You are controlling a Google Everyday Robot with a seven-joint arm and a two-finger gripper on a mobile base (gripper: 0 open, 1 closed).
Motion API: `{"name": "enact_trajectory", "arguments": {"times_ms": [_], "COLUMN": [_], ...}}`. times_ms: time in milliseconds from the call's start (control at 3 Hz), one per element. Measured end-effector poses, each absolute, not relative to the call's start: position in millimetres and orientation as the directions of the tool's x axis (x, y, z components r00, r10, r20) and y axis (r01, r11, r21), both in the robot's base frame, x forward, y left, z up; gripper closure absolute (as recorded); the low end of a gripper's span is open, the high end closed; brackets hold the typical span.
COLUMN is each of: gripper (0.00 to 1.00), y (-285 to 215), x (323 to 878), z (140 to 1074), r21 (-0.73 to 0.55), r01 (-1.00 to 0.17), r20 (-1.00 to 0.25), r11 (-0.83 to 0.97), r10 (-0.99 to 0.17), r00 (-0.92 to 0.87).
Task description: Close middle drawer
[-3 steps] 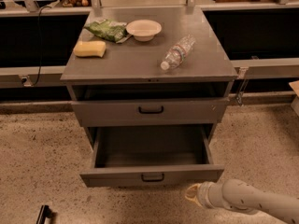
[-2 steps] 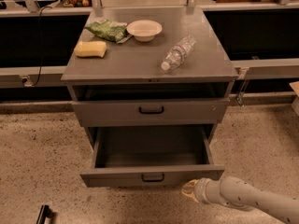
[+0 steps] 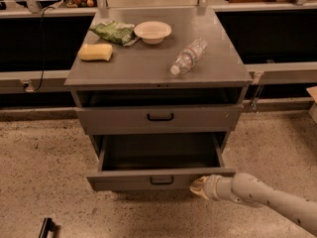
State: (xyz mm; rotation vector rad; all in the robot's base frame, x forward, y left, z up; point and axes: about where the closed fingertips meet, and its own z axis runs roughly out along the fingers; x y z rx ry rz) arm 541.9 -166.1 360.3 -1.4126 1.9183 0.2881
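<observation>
The middle drawer (image 3: 124,181) is standing pulled out toward the near side, low on the grey cabinet (image 3: 148,69), with its deep box lying open to view. Its small black handle (image 3: 162,180) is sitting at the centre of the low front panel. The gripper (image 3: 199,187) is reaching in from the near right on a pale arm (image 3: 277,202). Its tan tip is lying just beside or against the right part of that panel, right of the handle; contact cannot be confirmed. The gripper is closed.

Above, the taller-fronted drawer (image 3: 114,119) is sitting further back. On the cabinet top the following are resting:
- a white bowl (image 3: 152,31)
- a green bag (image 3: 114,32)
- a yellow sponge (image 3: 95,52)
- a clear bottle (image 3: 188,57), lying on its side
</observation>
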Motion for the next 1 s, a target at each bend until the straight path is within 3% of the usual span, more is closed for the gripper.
{"name": "enact_trajectory", "arguments": {"times_ms": [1000], "gripper": [1.00], "y": [-181], "x": [635], "z": [382], "r21": [-0.324], "r01": [-0.910], "r20": [-0.631], "r11": [0.259], "r10": [-0.776], "r00": [0.004]}}
